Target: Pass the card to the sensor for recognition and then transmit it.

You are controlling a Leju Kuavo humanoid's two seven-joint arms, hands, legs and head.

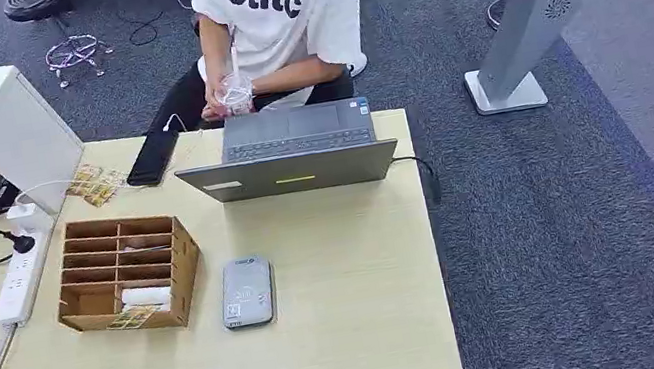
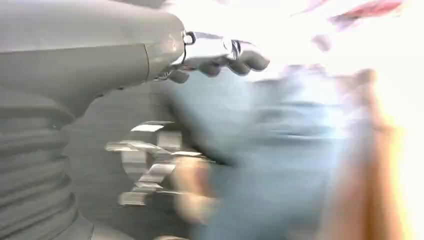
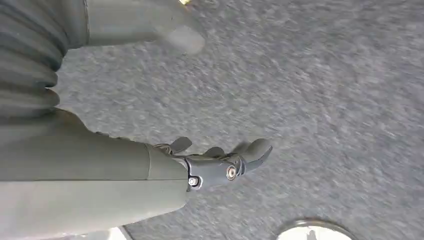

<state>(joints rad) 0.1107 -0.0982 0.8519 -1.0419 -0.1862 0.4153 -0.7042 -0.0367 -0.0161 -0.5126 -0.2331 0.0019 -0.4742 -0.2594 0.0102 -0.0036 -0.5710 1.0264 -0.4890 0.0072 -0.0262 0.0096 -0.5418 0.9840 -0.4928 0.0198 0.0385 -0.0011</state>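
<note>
Cards (image 1: 136, 318) lie in the nearest slots of the cardboard organiser (image 1: 127, 272) by the worktop's (image 1: 364, 300) left edge, sensor (image 1: 248, 292) just beside it. Left robot hand (image 2: 220, 62), nearer, looks empty but is blurred; right robot hand (image 3: 220, 160) hangs loosely open, empty.

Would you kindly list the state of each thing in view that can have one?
laptop: lid open, facing the person.
card box: open-topped, cards in the near slots.
sensor: flat on the table, nothing on it.
power strip: two plugs in.
left hand: blurred, nothing seen held.
right hand: open, empty, over carpet.
</note>
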